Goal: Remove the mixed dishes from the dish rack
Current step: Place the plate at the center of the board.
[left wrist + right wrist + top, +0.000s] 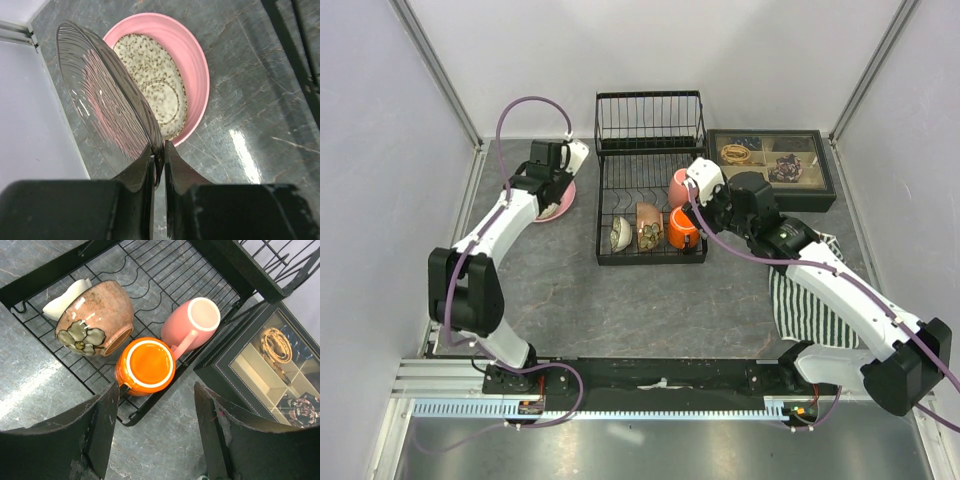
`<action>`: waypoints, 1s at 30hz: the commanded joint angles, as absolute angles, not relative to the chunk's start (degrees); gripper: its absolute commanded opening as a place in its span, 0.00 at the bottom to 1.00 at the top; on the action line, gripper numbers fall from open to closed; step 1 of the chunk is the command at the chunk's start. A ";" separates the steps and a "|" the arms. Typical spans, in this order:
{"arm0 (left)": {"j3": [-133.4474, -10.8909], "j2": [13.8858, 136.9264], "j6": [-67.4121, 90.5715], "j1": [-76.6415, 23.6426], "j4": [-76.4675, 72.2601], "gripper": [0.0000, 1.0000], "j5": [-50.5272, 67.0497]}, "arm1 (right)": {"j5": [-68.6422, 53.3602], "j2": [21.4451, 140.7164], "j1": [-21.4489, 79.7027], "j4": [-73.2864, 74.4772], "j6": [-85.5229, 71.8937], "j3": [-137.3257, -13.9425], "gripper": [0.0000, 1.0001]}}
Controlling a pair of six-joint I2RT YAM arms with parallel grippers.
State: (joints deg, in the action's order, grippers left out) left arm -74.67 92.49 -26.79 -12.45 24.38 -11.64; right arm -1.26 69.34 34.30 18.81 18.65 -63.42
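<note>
My left gripper [159,155] is shut on the rim of a clear ribbed glass plate [100,100], held on edge and tilted over the pink plate [195,65]. The pink plate lies on the table left of the dish rack [599,215], with the grey speckled plate [150,80] lying in it. In the rack's lower basket sit an orange mug [147,365], a pink mug [192,322], a brown flowered bowl [95,317] and a small pale bowl [67,295]. My right gripper [156,400] hovers open above the rack's front right corner, just short of the orange mug.
A dark compartmented tray of trinkets [772,168] stands right of the rack, close to my right arm. A striped cloth [805,300] lies at the right under that arm. The left wall [30,130] runs close beside the held plate.
</note>
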 commanded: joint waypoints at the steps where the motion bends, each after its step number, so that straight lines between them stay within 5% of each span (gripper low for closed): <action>1: -73.83 96.58 -30.67 -12.30 17.32 0.01 -15.03 | -1.49 67.06 33.84 16.87 18.02 -62.49 0.69; 22: -75.50 109.51 -36.56 -12.13 11.60 0.02 -21.79 | -2.11 67.24 33.05 16.96 18.10 -61.79 0.70; 30: -77.17 112.58 -37.70 -12.13 11.69 0.14 -23.20 | -2.11 67.24 32.87 17.05 18.02 -61.88 0.70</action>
State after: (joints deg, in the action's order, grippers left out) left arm -74.32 111.44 -35.35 -12.45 14.28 -21.69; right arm -1.61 67.83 33.15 18.81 18.65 -62.26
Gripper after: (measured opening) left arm 0.141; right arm 0.697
